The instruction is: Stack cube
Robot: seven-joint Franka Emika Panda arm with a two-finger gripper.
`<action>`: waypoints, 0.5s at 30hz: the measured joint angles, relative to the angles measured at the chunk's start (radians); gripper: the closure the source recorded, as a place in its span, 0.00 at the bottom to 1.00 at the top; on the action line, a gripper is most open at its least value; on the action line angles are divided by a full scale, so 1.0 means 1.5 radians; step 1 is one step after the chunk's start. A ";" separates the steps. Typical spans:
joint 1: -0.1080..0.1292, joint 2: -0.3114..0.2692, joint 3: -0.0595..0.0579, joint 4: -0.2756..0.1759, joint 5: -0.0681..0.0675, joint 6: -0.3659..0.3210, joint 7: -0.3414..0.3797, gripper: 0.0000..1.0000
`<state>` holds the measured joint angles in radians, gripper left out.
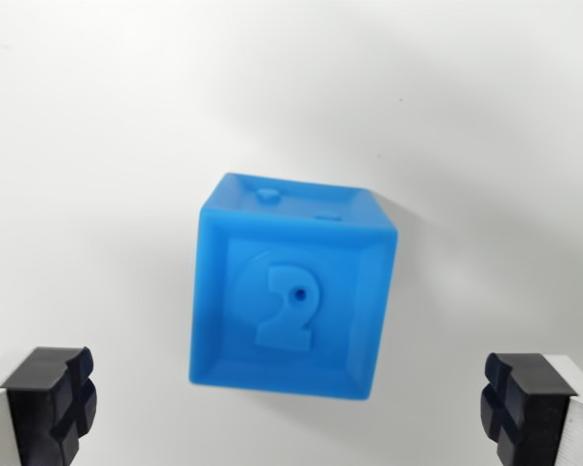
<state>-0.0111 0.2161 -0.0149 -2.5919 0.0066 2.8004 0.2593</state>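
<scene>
A blue cube (293,289) with a raised figure 2 on its facing side rests on the white surface in the middle of the wrist view. My gripper (290,408) is open, its two black fingertips (51,400) at the bottom corners of the picture, one at the wrist view's left and one at the wrist view's right. The cube lies between and beyond the fingertips, touching neither. Nothing is held. Only one cube is in view.
A plain white table surface (97,146) surrounds the cube on all sides. A soft shadow falls to the cube's right.
</scene>
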 joint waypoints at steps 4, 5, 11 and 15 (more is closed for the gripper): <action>0.000 0.028 0.001 0.004 0.000 0.024 -0.001 0.00; 0.000 0.036 0.001 0.005 0.000 0.030 -0.001 0.00; -0.001 0.076 0.002 0.014 0.001 0.062 -0.001 0.00; -0.001 0.099 0.003 0.019 0.001 0.081 -0.001 0.00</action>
<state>-0.0133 0.3652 -0.0103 -2.5628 0.0078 2.9214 0.2573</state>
